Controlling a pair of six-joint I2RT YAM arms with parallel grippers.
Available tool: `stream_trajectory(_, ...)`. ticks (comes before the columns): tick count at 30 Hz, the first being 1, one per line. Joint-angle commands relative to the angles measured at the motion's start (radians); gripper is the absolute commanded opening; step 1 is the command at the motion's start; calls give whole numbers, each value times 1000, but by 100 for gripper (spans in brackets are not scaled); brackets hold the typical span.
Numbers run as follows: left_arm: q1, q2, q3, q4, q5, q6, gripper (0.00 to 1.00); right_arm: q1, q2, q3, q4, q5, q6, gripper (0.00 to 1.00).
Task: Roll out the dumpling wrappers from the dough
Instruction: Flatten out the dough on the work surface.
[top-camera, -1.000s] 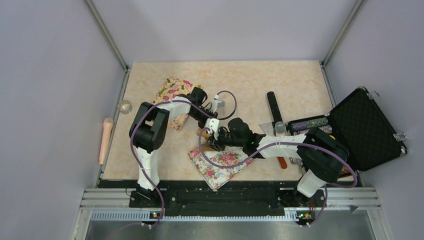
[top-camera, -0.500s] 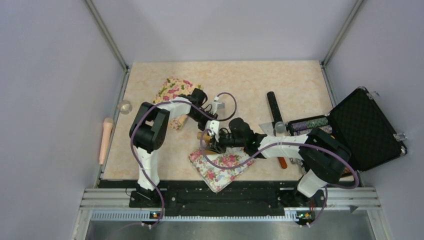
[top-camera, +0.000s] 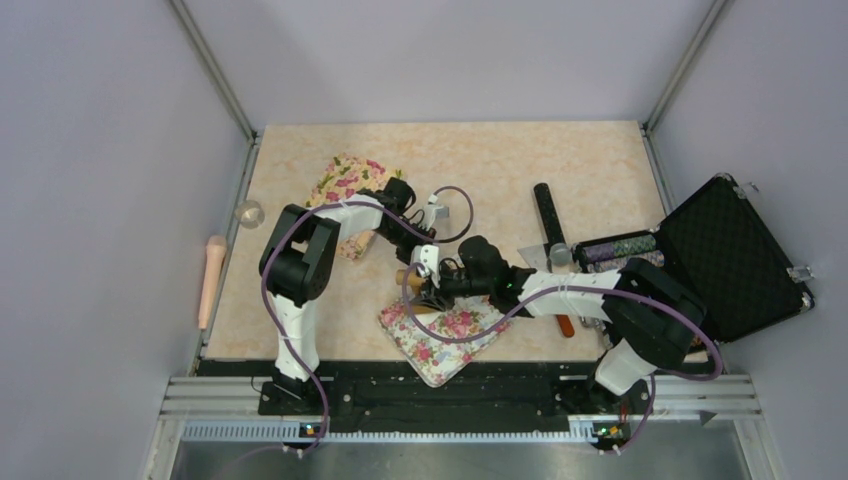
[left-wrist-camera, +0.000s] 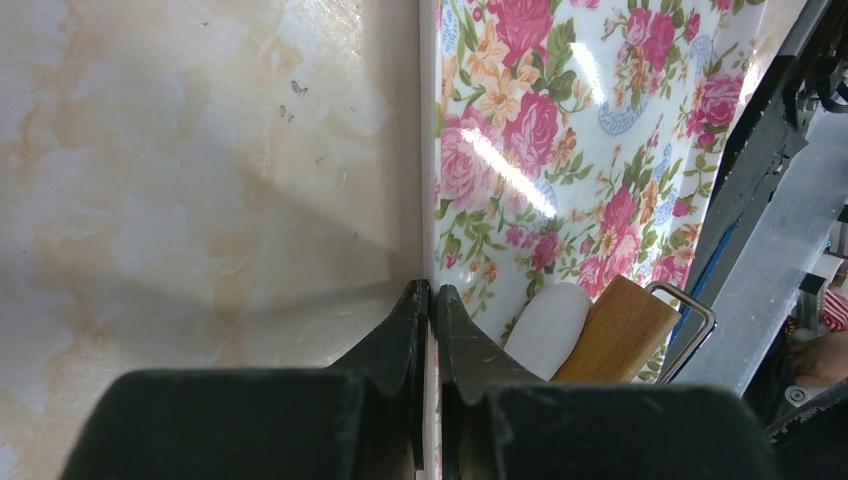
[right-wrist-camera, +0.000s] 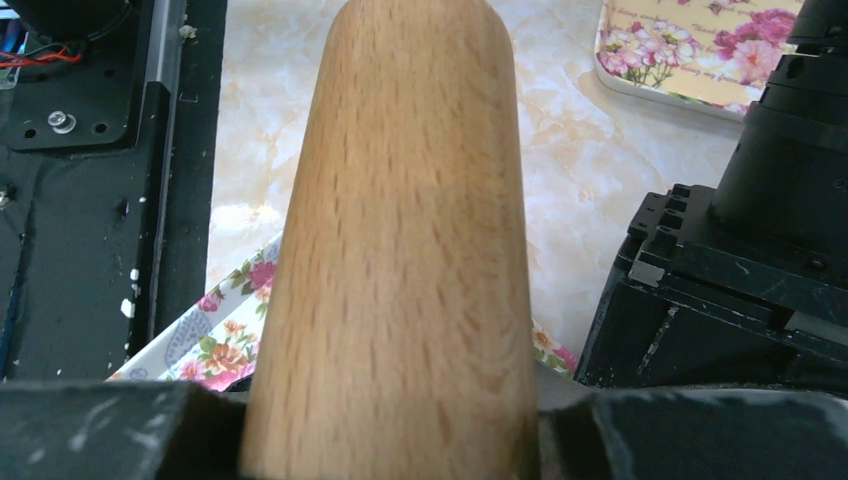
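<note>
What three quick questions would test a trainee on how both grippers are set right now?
1. True or false: the right gripper is empty.
2. The left gripper is shut on: A) a spoon, B) the rim of the near floral tray, C) a knife.
3. What white thing lies on that tray beside the end of the wooden rolling pin?

Key
1. False: it grips the wooden rolling pin.
2. B.
3. The white dough.
</note>
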Motion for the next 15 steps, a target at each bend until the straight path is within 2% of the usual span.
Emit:
stream_trajectory(1, 6, -14, 3, 84, -73, -1, 0, 18, 45, -89, -374, -129, 39, 0)
stream_trajectory(15, -9, 12, 6, 107, -127, -33, 0, 18, 28, -90, -394, -192, -7, 0)
